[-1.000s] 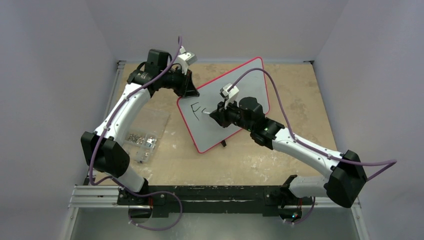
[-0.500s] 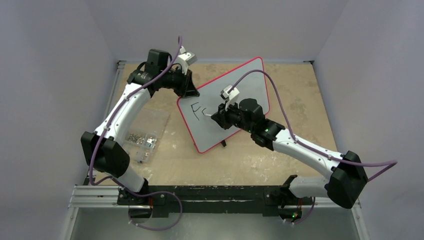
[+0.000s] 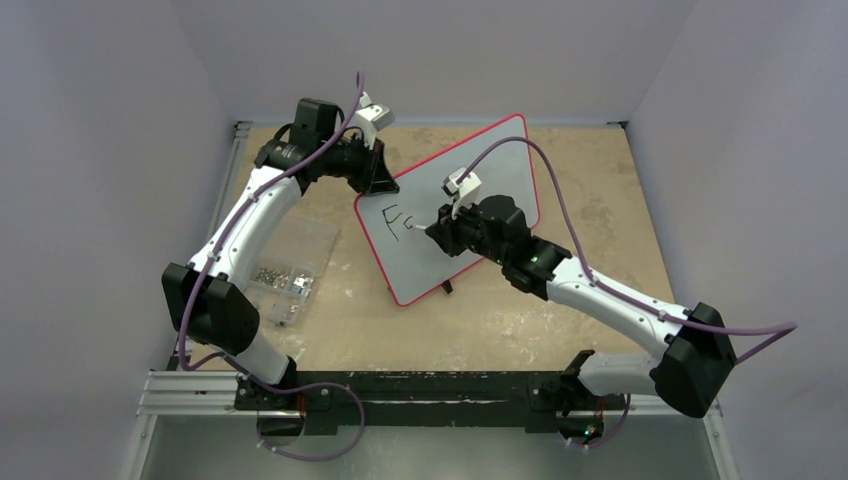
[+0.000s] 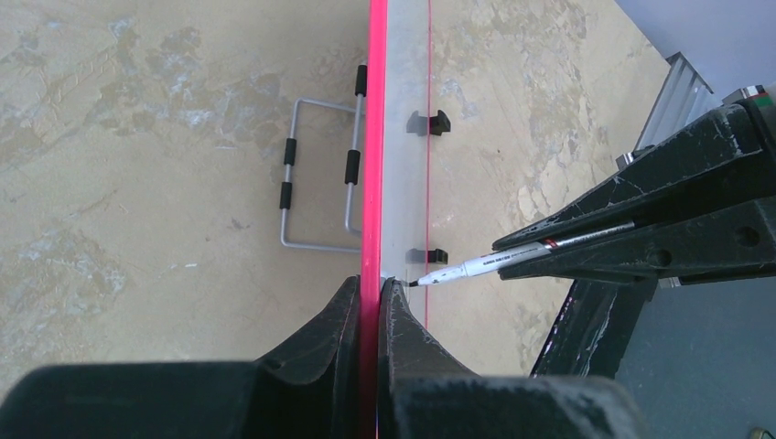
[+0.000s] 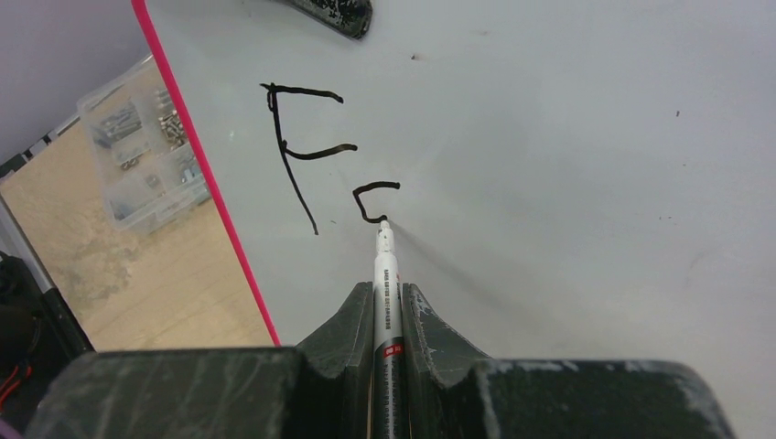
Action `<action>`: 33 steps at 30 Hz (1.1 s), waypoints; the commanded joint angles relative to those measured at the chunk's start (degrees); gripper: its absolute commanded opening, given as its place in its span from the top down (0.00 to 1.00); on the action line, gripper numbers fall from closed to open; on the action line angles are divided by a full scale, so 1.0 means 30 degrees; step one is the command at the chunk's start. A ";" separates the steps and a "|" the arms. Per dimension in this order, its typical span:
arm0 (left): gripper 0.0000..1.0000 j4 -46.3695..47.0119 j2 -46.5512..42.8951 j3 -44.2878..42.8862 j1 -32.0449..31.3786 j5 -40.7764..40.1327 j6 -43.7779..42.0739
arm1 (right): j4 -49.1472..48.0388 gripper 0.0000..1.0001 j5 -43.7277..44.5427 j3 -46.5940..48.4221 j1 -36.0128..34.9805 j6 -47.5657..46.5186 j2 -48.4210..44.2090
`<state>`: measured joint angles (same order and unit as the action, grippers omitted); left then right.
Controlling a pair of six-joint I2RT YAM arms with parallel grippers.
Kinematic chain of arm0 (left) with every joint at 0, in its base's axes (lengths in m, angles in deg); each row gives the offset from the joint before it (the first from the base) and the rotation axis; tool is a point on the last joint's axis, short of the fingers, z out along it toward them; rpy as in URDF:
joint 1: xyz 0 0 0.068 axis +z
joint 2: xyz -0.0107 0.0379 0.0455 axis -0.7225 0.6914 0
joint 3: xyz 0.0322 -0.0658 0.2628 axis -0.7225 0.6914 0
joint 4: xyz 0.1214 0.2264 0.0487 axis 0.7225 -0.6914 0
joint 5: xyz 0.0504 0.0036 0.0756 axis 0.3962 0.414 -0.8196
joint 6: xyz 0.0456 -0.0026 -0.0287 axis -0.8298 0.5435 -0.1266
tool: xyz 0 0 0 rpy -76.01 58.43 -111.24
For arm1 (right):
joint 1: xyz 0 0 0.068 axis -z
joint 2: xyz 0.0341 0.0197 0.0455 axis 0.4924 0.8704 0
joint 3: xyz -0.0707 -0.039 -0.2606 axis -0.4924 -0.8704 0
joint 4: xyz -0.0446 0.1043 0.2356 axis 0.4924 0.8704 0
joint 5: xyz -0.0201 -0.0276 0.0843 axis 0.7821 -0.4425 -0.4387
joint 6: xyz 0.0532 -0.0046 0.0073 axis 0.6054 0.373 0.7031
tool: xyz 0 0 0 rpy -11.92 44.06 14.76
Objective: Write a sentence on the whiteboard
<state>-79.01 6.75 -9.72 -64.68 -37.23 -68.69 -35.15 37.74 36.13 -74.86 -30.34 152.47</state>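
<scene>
The whiteboard (image 3: 500, 170), white with a thin red rim, stands tilted on the table. My left gripper (image 3: 383, 183) is shut on its top left edge; in the left wrist view (image 4: 370, 285) the red rim (image 4: 376, 137) runs between the jaws. My right gripper (image 5: 387, 291) is shut on a white marker (image 5: 384, 274) whose tip touches the board. The sentence (image 5: 311, 155) in black reads only "F" and a curved stroke beside it. It also shows in the top view (image 3: 398, 218). The marker also shows in the left wrist view (image 4: 494, 263).
A clear plastic box of small metal parts (image 3: 285, 265) lies on the table left of the board, also in the right wrist view (image 5: 137, 146). A wire stand (image 4: 316, 174) shows behind the board. Black feet (image 4: 430, 122) clip its rim. The arm bases' rail (image 3: 420, 395) runs along the near edge.
My right gripper has shifted slightly with the marker, and the curved stroke after the "F" has grown. The left arm and the board have not moved.
</scene>
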 commanded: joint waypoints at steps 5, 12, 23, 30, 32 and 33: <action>1.00 0.0616 -0.0571 0.0032 -0.0020 -0.1662 -0.0749 | -0.0138 1.00 0.1782 0.1451 0.0114 -0.0337 0.0114; 1.00 0.0597 -0.0534 0.0003 -0.0043 -0.1649 -0.0717 | -0.0270 1.00 0.1579 0.1871 0.0120 -0.0332 0.0349; 1.00 0.0590 -0.0523 0.0003 -0.0051 -0.1618 -0.0713 | -0.0190 1.00 0.1687 0.1641 0.0121 -0.0285 0.0560; 1.00 0.0590 -0.0566 -0.0026 -0.0043 -0.1677 -0.0699 | -0.0129 1.00 0.1672 0.0566 0.0106 -0.0126 0.0057; 1.00 0.0592 -0.0542 -0.0026 -0.0047 -0.1676 -0.0674 | -0.0117 1.00 0.1665 0.0155 0.0118 -0.0123 -0.0112; 1.00 0.0590 -0.0572 -0.0026 -0.0044 -0.1676 -0.0683 | -0.0114 1.00 0.1665 0.0023 0.0114 -0.0082 -0.0199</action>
<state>-79.05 6.75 -9.72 -64.65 -37.43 -68.58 -34.78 40.56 38.42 -74.84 -30.45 152.78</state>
